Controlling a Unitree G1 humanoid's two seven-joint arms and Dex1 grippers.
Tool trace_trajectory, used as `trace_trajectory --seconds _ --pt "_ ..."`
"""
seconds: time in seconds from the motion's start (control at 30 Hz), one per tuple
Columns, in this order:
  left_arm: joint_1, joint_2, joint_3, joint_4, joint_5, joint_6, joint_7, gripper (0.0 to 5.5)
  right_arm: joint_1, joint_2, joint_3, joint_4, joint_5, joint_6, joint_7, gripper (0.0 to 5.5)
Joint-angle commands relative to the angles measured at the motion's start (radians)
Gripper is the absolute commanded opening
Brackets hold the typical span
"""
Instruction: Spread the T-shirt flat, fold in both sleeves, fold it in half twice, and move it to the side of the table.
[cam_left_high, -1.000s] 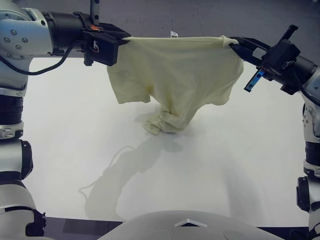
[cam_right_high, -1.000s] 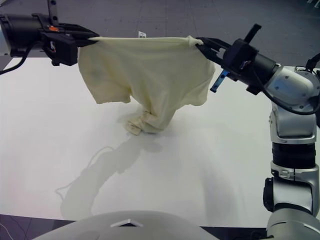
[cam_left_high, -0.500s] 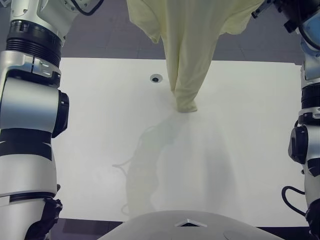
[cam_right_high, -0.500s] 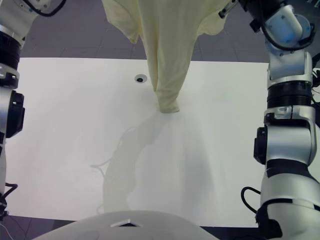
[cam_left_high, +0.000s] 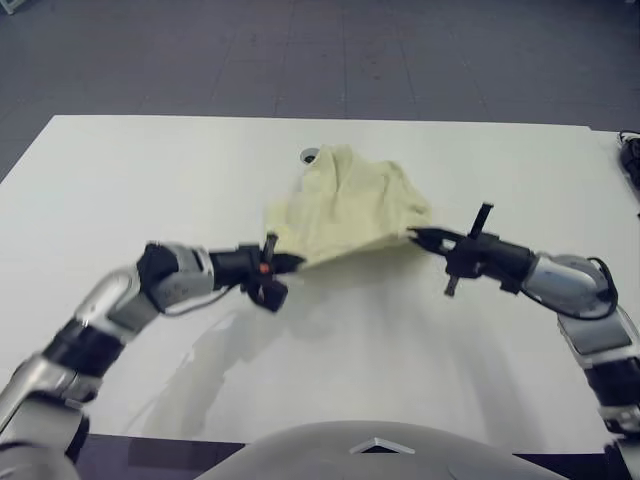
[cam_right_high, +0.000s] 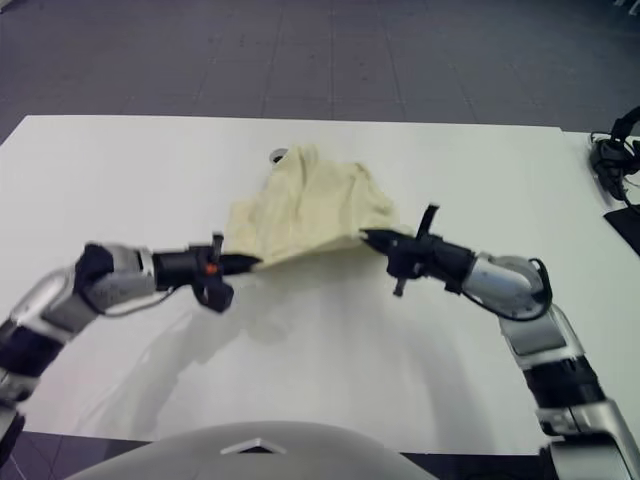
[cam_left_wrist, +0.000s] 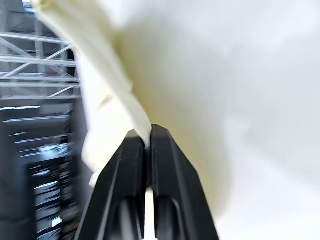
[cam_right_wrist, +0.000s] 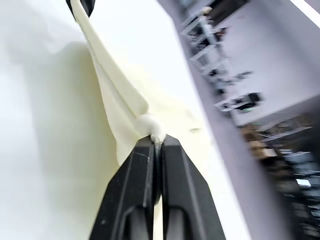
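Note:
The pale yellow T-shirt (cam_left_high: 345, 208) lies rumpled on the far middle of the white table (cam_left_high: 330, 340), its near edge stretched between both grippers. My left gripper (cam_left_high: 292, 262) is shut on the shirt's near left corner, low over the table. My right gripper (cam_left_high: 418, 236) is shut on the near right corner. In the left wrist view the black fingers (cam_left_wrist: 165, 165) pinch a fold of the T-shirt (cam_left_wrist: 107, 112). In the right wrist view the fingers (cam_right_wrist: 172, 170) clamp a bunched bit of the T-shirt (cam_right_wrist: 120, 110).
A small round hole (cam_left_high: 309, 155) in the table shows just behind the shirt. Black cables and gear (cam_right_high: 612, 160) lie at the table's far right edge. Bare table stretches in front of and beside the shirt.
Both arms came down from high above the table to just over its surface. The shirt, hanging in the air before, now lies on the table.

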Motion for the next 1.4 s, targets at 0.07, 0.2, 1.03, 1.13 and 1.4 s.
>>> trace_trajectory --seconds 0.07,0.2,1.03,1.13,1.4 --pt "0.207 0.131 0.132 -0.198 0.022 0.038 -0.048 0.02 0.205 -0.110 -0.038 -0.196 0.086 0.101 0.114 0.00" --pt "0.315 0.165 0.162 -0.314 0.014 0.067 -0.107 0.02 0.353 -0.177 -0.020 -0.309 0.101 0.160 0.199 0.00" --pt "0.602 0.197 0.187 -0.457 -0.142 0.220 -0.316 0.00 0.550 -0.208 -0.012 -0.407 0.233 0.339 0.346 0.89" --pt "0.603 0.197 0.189 -0.463 -0.163 0.224 -0.327 0.00 0.581 -0.234 -0.020 -0.426 0.260 0.365 0.383 1.33" --pt "0.634 0.220 0.220 -0.474 -0.215 0.252 -0.363 0.33 0.591 -0.221 -0.058 -0.428 0.288 0.387 0.396 2.60"
